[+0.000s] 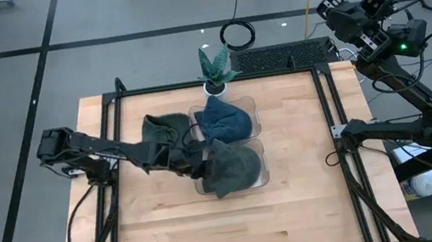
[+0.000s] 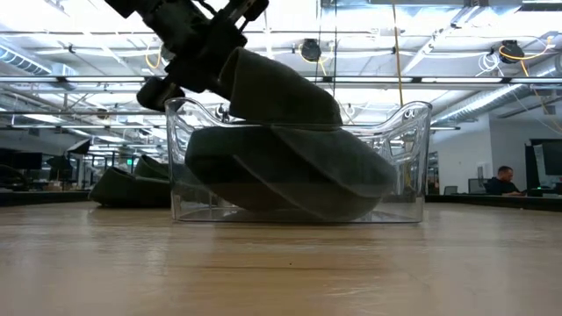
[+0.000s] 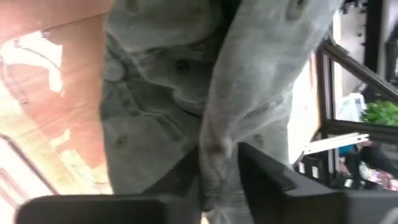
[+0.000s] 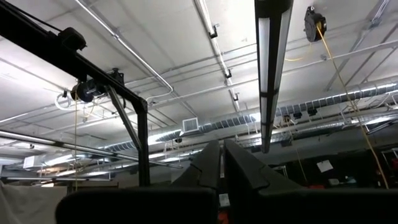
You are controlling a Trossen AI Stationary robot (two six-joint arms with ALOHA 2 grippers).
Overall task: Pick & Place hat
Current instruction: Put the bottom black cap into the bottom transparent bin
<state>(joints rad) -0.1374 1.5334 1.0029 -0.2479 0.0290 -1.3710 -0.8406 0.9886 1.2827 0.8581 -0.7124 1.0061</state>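
**Left arm holds a grey hat at a clear bin on a wooden table**

Seen from above, a wooden table (image 1: 297, 203) carries two clear plastic bins (image 1: 259, 144) near its middle, one behind the other. The left arm reaches in from the table's left side, and the left gripper (image 1: 199, 168) sits at the front bin's near-left corner, clamped on the edge of a dark grey hat (image 1: 233, 168). That hat lies in the front bin, bulging over its rim. In the left wrist view the grey fabric is pinched between the two dark fingers (image 3: 261, 177). From table height, the hat fills much of the bin, with one fold lifted toward the gripper above the left wall.

A blue hat (image 1: 223, 120) rests in the back bin. Another dark grey hat (image 1: 163, 134) lies on the table just left of the bins. A small potted plant (image 1: 215, 68) stands at the table's far edge.

The right arm is folded back beyond the table's right side, its right gripper (image 4: 222, 163) pointing at the ceiling, fingers closed together on nothing.
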